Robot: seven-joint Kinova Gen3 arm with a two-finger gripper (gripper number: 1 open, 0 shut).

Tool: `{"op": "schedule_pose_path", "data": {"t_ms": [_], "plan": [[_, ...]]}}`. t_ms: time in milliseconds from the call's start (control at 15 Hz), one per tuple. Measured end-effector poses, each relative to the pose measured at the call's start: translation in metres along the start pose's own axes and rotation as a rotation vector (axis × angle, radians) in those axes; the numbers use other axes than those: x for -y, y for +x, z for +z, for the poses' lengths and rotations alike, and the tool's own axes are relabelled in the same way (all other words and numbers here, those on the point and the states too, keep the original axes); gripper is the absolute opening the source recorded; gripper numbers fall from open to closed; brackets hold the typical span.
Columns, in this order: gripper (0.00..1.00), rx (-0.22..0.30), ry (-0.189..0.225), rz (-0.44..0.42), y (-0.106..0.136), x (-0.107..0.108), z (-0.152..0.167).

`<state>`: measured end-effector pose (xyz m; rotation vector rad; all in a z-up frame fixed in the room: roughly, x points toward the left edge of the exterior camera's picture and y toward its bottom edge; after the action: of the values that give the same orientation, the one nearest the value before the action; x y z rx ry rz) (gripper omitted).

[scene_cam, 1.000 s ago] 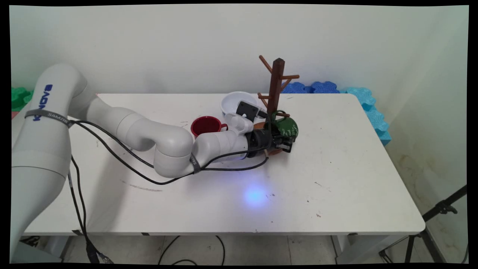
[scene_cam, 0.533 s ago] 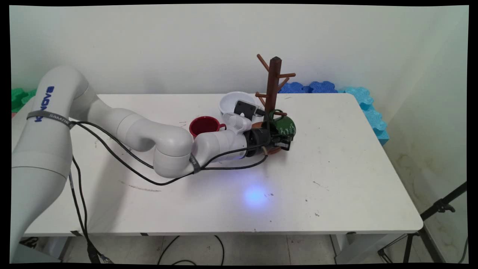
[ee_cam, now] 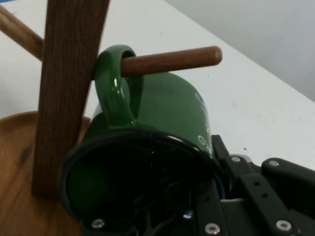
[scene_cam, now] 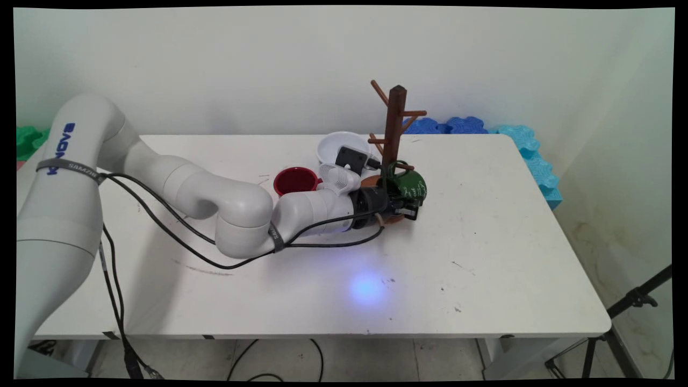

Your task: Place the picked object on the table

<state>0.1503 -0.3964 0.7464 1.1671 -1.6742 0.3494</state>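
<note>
- Green glazed mug [ee_cam: 162,113] with white lettering: it hangs by its loop handle [ee_cam: 114,93] on a low peg [ee_cam: 170,59] of the brown wooden mug tree [scene_cam: 395,129], mouth turned toward the hand camera, body just above the tree's round wooden base [ee_cam: 19,172].
- Gripper [scene_cam: 404,203]: you have it clamped on the mug's rim, one finger [ee_cam: 221,157] outside the wall at the right and the other apparently inside the dark mouth; the inner one is hard to make out.
- Handling, as judgement: the mug looks rigid, glossy and probably slippery under hard pads; likely ceramic or enamel, so it may chip against the post. Moderate weight. The rim wall is a fair hold; the handle is taken up by the peg.
- Both views: white table. Main view only: red mug [scene_cam: 294,180] just left of the wrist, white bowl [scene_cam: 338,145] behind the wrist beside the tree, the tree's upper pegs, and the arm lying low across the table.
- Hand view: the handle threaded fully over the peg, sitting against the post, with the peg tip well clear beyond it. The main view also shows you the handle on the peg, with the tip beyond it.
</note>
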Motion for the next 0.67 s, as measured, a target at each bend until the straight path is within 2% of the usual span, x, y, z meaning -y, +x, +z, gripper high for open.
{"op": "schedule_pose_path", "data": {"t_ms": [667], "plan": [[0.00,-0.023,-0.071,0.012,0.010,-0.024,-0.021]]}}
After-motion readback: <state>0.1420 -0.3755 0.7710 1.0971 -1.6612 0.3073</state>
